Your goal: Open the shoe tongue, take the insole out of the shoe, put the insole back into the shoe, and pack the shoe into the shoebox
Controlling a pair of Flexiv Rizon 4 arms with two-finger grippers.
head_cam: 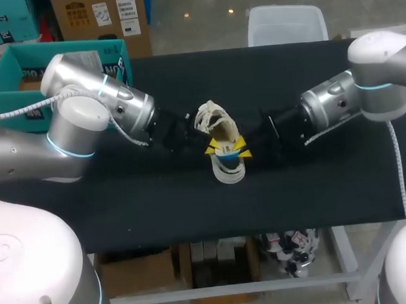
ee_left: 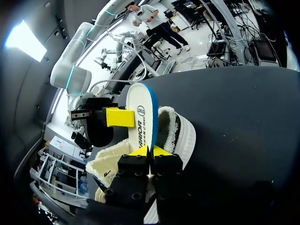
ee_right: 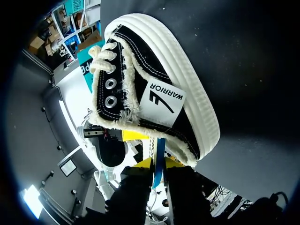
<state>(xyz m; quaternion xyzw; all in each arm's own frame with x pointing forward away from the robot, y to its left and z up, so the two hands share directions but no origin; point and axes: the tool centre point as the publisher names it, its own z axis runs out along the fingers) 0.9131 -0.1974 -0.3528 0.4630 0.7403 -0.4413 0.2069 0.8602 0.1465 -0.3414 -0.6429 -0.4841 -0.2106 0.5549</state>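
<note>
Centrally, on the black tabletop (head_cam: 124,204), the black-and-white shoe (head_cam: 216,123) sits in the middle of the frame, between the two arms that come in from the left and right edges. Its white, blue-edged insole (ee_left: 140,117) stands partway out of the shoe's opening. The left tool (ee_left: 150,151) and the right tool (ee_right: 158,162) each pinch the insole's edge.
</note>
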